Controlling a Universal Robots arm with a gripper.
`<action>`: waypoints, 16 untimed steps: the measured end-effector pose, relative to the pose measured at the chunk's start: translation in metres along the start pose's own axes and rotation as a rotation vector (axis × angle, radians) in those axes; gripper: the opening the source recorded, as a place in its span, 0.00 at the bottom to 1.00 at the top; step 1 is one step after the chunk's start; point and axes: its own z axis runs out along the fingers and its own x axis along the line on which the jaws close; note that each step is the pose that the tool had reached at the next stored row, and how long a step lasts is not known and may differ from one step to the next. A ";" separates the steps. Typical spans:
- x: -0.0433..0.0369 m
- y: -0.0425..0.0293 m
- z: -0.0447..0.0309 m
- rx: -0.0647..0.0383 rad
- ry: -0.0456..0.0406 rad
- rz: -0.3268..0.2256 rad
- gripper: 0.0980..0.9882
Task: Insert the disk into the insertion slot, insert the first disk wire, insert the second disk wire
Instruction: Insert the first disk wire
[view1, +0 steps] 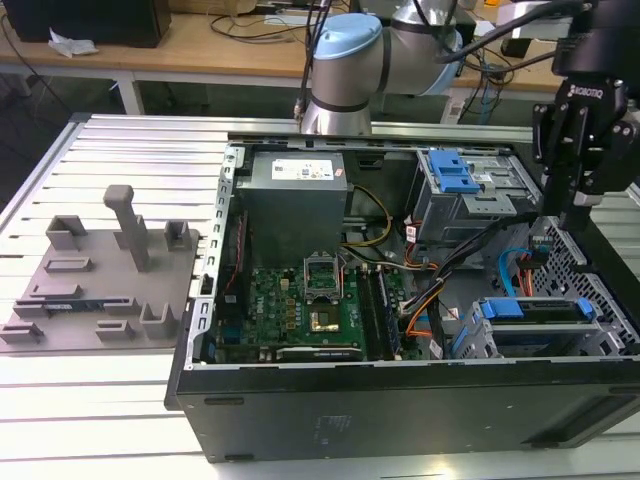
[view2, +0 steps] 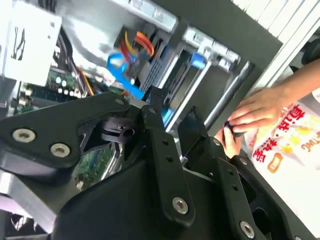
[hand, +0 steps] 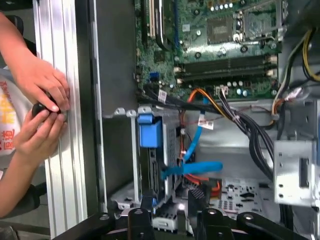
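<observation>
A slotted aluminium desk carries an open black computer case, which takes up the middle and right of the exterior view. A grey fixture plate lies at the left of the frame. The arm comes in from the top. Inside the case the green motherboard sits at centre, with a taller grey drive bay at the upper right.

The insertion slot is the perforated grey cage at the lower right of the exterior view. The disk, in its blue carrier, lies there — it seems to be seated in the cage, though the angle leaves that unsure.

The pincer hangs over the cage, at the upper right of the exterior view. In the first wrist view its two black fingers stand apart with nothing gripped between them. A blue ribbon cable loops just beyond the fingertips. Outside the case wall, a person's hands rest at the desk edge — closed round a small dark object.
</observation>
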 end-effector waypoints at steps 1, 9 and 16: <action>-0.0018 -0.0065 0.0019 -0.001 0.0000 0.000 0.35; -0.0085 -0.0147 0.0153 -0.041 0.0050 0.103 0.35; -0.0354 -0.0122 0.0166 -0.041 0.0099 0.104 0.35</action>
